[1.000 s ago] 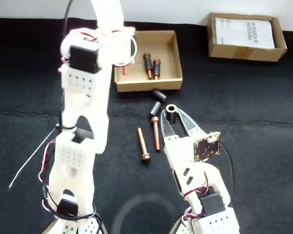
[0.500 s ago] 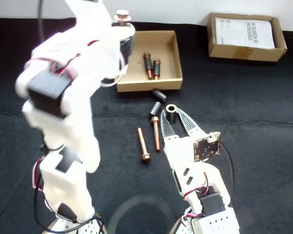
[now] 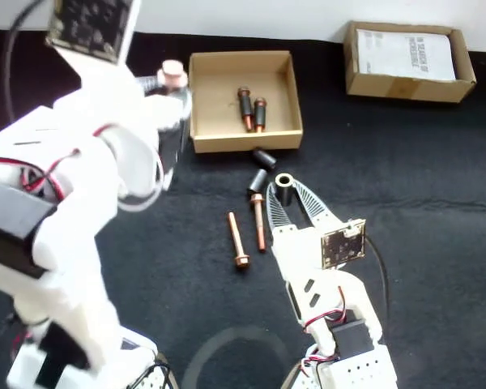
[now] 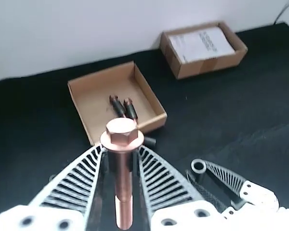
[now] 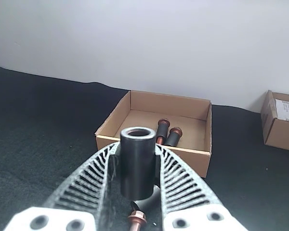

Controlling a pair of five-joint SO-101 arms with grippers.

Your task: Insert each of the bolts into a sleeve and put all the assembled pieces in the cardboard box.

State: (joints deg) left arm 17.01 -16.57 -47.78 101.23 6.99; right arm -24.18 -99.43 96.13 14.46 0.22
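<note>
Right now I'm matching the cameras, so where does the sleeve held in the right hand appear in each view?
High view: sleeve upright at centre, below the box.
Left wrist view: sleeve as a ring at the right hand's tip, nearer than the box.
Right wrist view: sleeve close up in that hand, before the box.
Shared landmark: the box with two assembled pieces inside.

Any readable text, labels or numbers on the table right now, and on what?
Paper sheet in the far cardboard box: lines of print, too small to read.
Circuit board on the right arm: no readable marking.
No other text seen.
</note>
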